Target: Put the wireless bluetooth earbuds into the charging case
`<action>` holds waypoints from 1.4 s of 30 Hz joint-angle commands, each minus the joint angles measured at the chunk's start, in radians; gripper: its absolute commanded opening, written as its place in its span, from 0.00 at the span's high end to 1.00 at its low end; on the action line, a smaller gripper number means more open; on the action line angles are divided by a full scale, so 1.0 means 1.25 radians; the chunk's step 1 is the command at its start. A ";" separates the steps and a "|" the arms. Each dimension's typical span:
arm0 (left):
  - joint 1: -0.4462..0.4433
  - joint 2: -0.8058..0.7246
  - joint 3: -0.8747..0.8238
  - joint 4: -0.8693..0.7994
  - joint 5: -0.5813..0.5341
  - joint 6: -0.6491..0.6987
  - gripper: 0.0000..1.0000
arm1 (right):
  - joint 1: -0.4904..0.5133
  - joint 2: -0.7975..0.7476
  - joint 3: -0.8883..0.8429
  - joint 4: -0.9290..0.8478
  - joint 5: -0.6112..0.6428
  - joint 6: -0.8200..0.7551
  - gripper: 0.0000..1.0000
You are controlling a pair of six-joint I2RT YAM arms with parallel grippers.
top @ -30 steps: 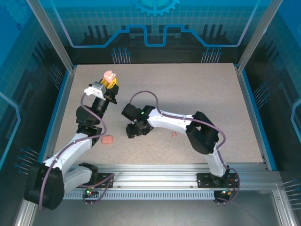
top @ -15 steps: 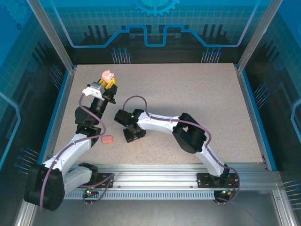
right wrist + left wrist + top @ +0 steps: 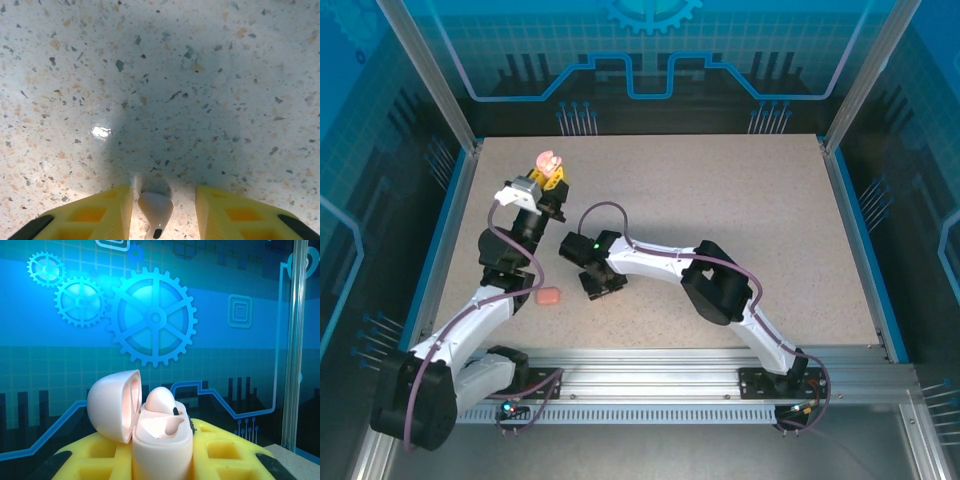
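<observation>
A small pale white earbud with a dark tip [image 3: 155, 210] lies on the speckled grey table [image 3: 210, 75]. It is between the 2 yellow fingers [image 3: 100, 215] of the right gripper [image 3: 164, 192]. It looks like a little drop, and its thin end points toward the camera. Another pale pink earbud [image 3: 161, 401] sits inside the round pale pink charging case [image 3: 162, 452]. It has a tiny black spot on its side.

The right arm reaches far over to the left side of the table and bends low. In the top view the right gripper [image 3: 601, 287] points down at the table top. Its fingers are spread wider than the white earbud, with a gap on each side, so they do not squeeze it.

The left arm stands up tall near the back left of the table. The left gripper [image 3: 552, 172] is held up in the air. Its yellow fingers [image 3: 225, 460] are pressed against the bottom half of the round case from both sides and hold it upright.

The case's lid [image 3: 114, 405] is open and tips back to the left. 1 earbud pokes up out of the case. The pictures do not show if the spot beside it is full. A flat rounded pink case [image 3: 549, 296] lies on the table near the right gripper, on its left side.
</observation>
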 commanded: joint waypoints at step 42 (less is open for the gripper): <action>0.009 -0.009 -0.004 0.030 0.022 -0.029 1.00 | 0.033 0.010 0.000 -0.065 0.018 0.071 0.68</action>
